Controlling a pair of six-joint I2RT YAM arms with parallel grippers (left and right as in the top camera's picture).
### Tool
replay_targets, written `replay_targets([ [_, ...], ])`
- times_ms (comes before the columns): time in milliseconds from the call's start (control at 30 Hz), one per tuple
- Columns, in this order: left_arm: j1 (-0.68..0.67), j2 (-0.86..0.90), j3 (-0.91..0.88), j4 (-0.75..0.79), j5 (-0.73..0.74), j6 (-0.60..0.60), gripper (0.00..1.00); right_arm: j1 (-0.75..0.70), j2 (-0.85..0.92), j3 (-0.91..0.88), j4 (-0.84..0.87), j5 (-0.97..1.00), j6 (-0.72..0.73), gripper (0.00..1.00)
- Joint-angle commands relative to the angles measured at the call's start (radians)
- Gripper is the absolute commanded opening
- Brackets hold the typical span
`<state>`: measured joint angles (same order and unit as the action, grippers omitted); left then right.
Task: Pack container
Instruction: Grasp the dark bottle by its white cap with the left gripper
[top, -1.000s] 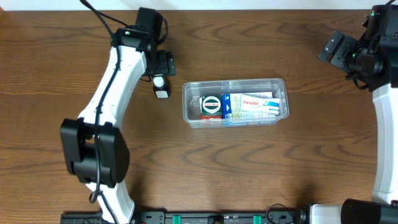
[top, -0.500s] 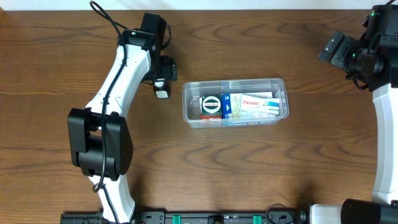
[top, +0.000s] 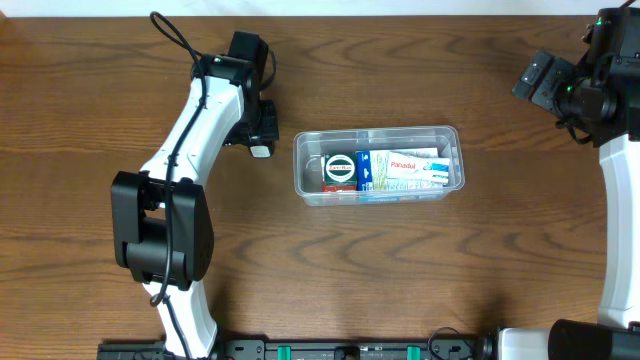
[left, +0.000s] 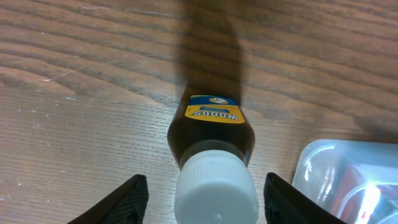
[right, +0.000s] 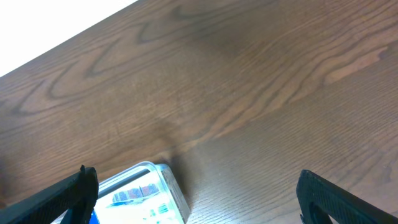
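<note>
1. Container (top: 380, 130): clear tub at mid-table, with a Panadol box (top: 405, 163) and a round-labelled item (top: 340, 167) inside. Step in hand, as I read it: pick up the brown bottle (left: 211, 134) just beside the tub's left end.
2. Left gripper (left: 204, 194): jaws apart, one finger on each side of the white cap (left: 216, 186). A gap shows on both sides, so nothing is gripped. The bottle stands upright.
3. The cap sits nearer one finger than the other. Centre it first, so both pads land together and the bottle is not shoved sideways.
4. The tub's corner is close to the bottle in the left wrist view. Lift straight up until clear of the rim before moving across.
5. Free room looks to be at the tub's left end and along its far wall. Aim there and lower the bottle rather than drop it.
6. Right gripper (right: 199, 190): fingers wide apart and empty, well away at the far right. Best left parked.
</note>
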<state>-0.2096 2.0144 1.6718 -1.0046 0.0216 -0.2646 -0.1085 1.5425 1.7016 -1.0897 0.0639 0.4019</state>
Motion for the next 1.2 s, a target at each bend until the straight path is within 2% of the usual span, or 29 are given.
replay_targets([
  [0,0.001,0.008,-0.019,0.009,-0.002,-0.002,0.59,-0.005,-0.005,0.011,-0.003,0.007,0.009,0.99],
  [67,0.001,0.008,-0.029,0.022,-0.002,-0.003,0.55,-0.005,-0.005,0.011,-0.003,0.007,0.009,0.99],
  [233,0.001,0.008,-0.033,0.058,-0.002,-0.002,0.32,-0.005,-0.005,0.011,-0.003,0.007,0.009,0.99],
  [400,-0.001,0.008,-0.033,0.076,-0.002,-0.002,0.28,-0.005,-0.005,0.011,-0.003,0.007,0.009,0.99],
  [600,-0.006,0.004,-0.032,0.067,-0.002,-0.002,0.15,-0.005,-0.005,0.011,-0.003,0.007,0.009,0.99],
  [900,-0.014,-0.113,0.025,-0.026,-0.002,0.043,0.14,-0.005,-0.005,0.011,-0.003,0.007,0.009,0.99],
  [1167,-0.108,-0.310,0.026,-0.084,-0.003,0.146,0.15,-0.005,-0.005,0.011,-0.003,0.007,0.009,0.99],
])
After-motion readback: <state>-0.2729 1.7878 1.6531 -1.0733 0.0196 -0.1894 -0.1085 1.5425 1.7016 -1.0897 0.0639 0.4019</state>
